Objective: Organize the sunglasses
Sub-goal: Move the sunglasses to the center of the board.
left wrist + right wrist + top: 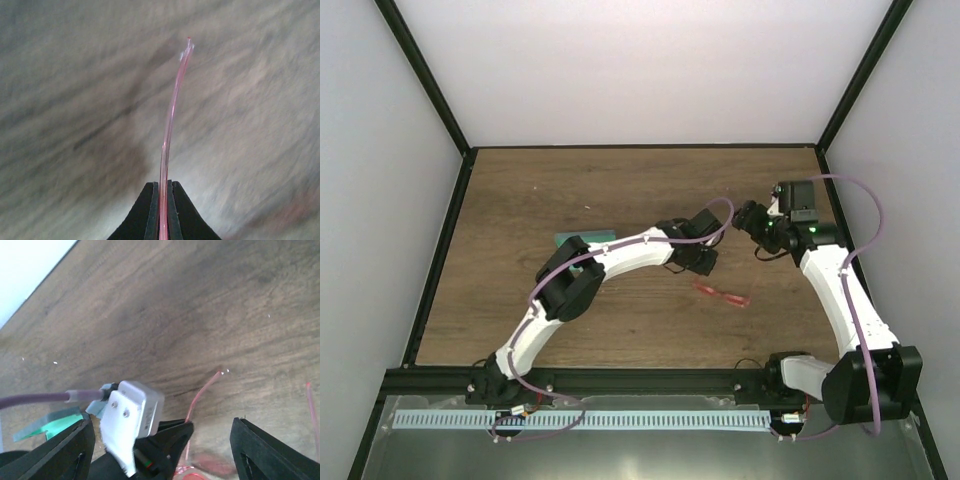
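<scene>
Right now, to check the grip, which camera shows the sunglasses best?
The left wrist view: a thin red arm of the sunglasses stands sharp and close, pinched in the shut left gripper. The top view shows the pair, but tiny; the right wrist view catches only blurred red parts.

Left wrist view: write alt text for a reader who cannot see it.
The left gripper is shut on a thin red arm of the sunglasses, which curves up and away over the blurred wooden table.
</scene>
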Robot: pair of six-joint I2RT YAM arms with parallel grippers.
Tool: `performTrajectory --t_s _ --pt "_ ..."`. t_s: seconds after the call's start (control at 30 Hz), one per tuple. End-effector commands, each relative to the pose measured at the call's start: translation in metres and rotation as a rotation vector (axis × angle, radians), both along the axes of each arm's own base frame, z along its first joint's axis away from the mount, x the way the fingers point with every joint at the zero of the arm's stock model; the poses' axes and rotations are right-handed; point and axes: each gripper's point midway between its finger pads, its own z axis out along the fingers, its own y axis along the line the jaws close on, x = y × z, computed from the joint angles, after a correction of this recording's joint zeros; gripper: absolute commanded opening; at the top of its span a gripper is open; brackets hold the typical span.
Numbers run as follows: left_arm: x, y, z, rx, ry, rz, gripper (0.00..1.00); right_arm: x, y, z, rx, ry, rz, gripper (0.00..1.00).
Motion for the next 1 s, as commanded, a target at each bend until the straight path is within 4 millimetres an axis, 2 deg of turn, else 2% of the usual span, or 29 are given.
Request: performTrajectory --t_s 0.0,0.13,0.27,0.33,0.4,0.57,0.67,0.77,0.83,0.97 --pt "0.02 -0.022 0.009 -0.021 0.006 0.1 0.04 0.013 -0.009 0.027 0.003 -0.062 -0.032 0.77" --pt "0.029 -0.043 0.006 -0.055 0.035 0.137 0.04 0.015 -0.01 0.025 0.003 -0.058 -0.033 0.78" --pt "0.023 -0.051 -0.009 -0.066 0.085 0.134 0.05 0.016 -0.012 0.022 -0.014 -0.053 -0.027 0.79" --pt "0.019 -0.051 -0.012 -0.063 0.095 0.121 0.12 0.017 -0.012 0.023 -0.018 -0.056 -0.019 0.8" --pt "0.021 -0.048 -0.01 -0.054 0.079 0.116 0.26 0.02 -0.011 0.024 -0.018 -0.057 -0.015 0.8" --pt "0.031 -0.041 0.014 -0.05 0.012 0.114 0.42 0.023 -0.009 0.032 -0.005 -0.081 -0.007 0.81" --pt "0.036 -0.026 0.029 -0.05 -0.012 0.139 0.49 0.022 -0.008 0.04 -0.017 -0.127 0.016 0.82" --pt "0.043 -0.007 0.057 -0.09 -0.032 0.176 0.57 0.02 -0.007 0.04 -0.021 -0.142 0.031 0.81" --pt "0.046 0.016 0.067 -0.091 -0.037 0.219 0.6 0.019 -0.003 0.035 -0.008 -0.142 0.049 0.8" --pt "0.047 0.077 0.067 -0.078 -0.034 0.323 0.62 0.02 0.012 0.021 0.011 -0.139 0.098 0.66"
